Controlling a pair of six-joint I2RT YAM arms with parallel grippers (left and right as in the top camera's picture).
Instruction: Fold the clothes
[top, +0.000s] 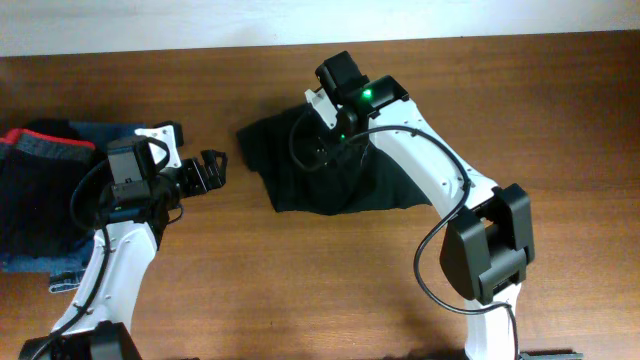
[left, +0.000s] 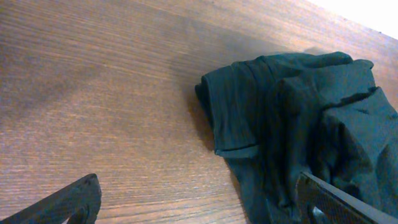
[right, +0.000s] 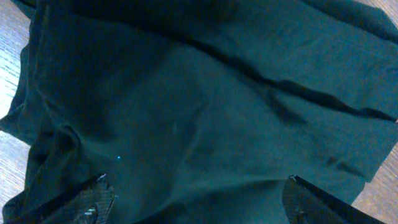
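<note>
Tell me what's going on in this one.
Two robot arms work at a brown wooden table. The right hand is open and low over a large plain black fabric garment, which lies rumpled mid-table and is not yet neatly folded. The left hand is also open, beside the garment's left edge and not touching it. Blue denim jeans and a black piece with a red-and-grey band sit piled at the table's left end.

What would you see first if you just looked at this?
A crumpled black garment lies mid-table, with the right gripper open above it and a green light glowing on that arm. The left gripper sits open beside it. Jeans lie at the left edge.
</note>
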